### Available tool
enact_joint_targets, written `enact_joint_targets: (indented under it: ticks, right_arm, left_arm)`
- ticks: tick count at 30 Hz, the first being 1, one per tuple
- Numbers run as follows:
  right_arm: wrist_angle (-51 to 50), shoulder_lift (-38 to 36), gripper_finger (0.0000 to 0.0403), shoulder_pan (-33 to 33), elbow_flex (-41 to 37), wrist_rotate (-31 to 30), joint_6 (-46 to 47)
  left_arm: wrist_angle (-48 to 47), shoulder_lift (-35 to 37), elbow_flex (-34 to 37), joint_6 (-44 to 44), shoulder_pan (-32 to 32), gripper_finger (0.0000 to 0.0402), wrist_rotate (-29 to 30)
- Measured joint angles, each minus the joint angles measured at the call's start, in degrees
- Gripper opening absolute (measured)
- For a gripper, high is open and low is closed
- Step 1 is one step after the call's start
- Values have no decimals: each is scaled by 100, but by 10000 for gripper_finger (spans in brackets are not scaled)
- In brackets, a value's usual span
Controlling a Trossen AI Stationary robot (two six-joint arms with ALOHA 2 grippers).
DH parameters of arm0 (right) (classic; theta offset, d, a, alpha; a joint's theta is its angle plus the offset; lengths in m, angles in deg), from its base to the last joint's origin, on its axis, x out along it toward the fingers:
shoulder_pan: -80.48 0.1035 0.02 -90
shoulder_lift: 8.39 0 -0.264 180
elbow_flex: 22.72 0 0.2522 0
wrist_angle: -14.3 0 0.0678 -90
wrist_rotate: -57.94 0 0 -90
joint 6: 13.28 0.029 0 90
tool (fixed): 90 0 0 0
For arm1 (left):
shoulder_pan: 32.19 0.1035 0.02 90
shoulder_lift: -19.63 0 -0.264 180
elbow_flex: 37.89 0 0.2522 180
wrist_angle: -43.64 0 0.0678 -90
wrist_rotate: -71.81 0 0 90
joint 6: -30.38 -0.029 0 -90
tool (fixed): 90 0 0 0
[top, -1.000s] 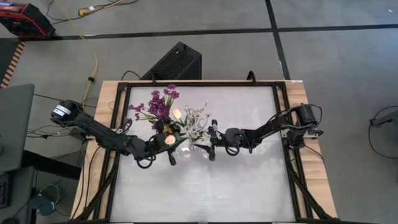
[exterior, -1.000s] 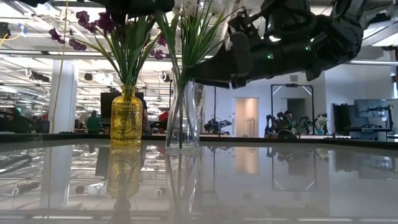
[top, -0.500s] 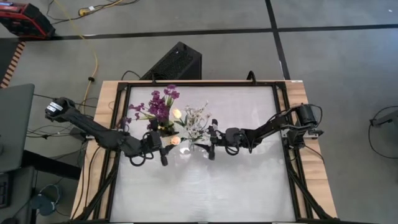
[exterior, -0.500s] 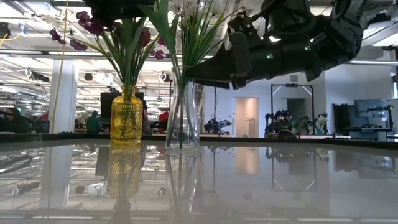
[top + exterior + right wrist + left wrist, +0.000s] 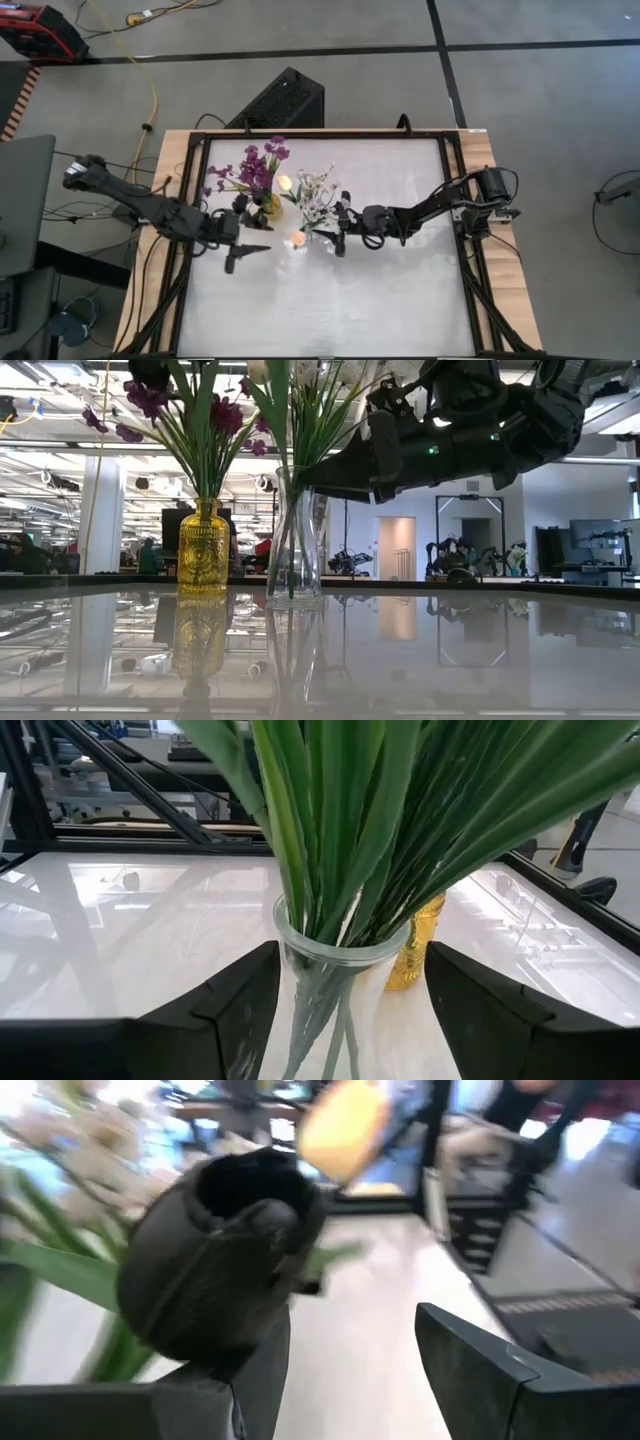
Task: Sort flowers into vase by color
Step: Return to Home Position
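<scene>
2 bunches, high view: purple flowers (image 5: 256, 166) and white flowers (image 5: 316, 188) between left end effector (image 5: 243, 252) and right end effector (image 5: 336, 232).
Low view: stems upright in yellow vase (image 5: 203, 550) and clear vase (image 5: 293, 555).
Left wrist view: fingers apart, empty.
Right wrist view: fingers apart, clear vase straight ahead between them; retreat likely straight back.

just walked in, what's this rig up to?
Putting flowers in vases, and it looks nearly done. The purple blossom clusters stand in the yellow glass bottle vase. The white blossom sprigs and a pale orange tulip bud are in the clear glass vase. The right end effector is open, one finger on either side of the clear vase. The left end effector is open and empty, apart from both vases.
</scene>
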Motion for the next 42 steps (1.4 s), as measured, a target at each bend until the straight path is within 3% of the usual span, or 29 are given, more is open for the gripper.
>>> enact_joint_targets:
  ticks: [11,17,24,30,36,39,42]
  right_arm:
    - [-275,-55,276,96,0,0,-2]
    - [-2140,-734,276,95,-4,-2,429]
    - [-4693,-2255,276,224,-4,143,1549]
    - [-5953,-3584,276,635,-4,477,2897]
    - [-6489,-4604,276,1312,-4,909,3661]
    - [-6553,-4888,276,1780,-4,591,3694]
    - [-6819,-5064,275,2240,-4,42,3689]
  left_arm:
    - [-1565,974,-1,235,-6,205,-1895]
    - [-1635,1815,-1,440,-2,205,-1988]
    - [-1754,2949,-1,805,-4,195,-1946]
    - [-2789,3526,27,1737,-8,154,-2101]
    - [-3518,3501,299,2445,-32,90,-2589]
    - [-3629,3499,607,2650,-114,47,-2785]
    - [-3604,3500,935,2670,-210,9,-2602]
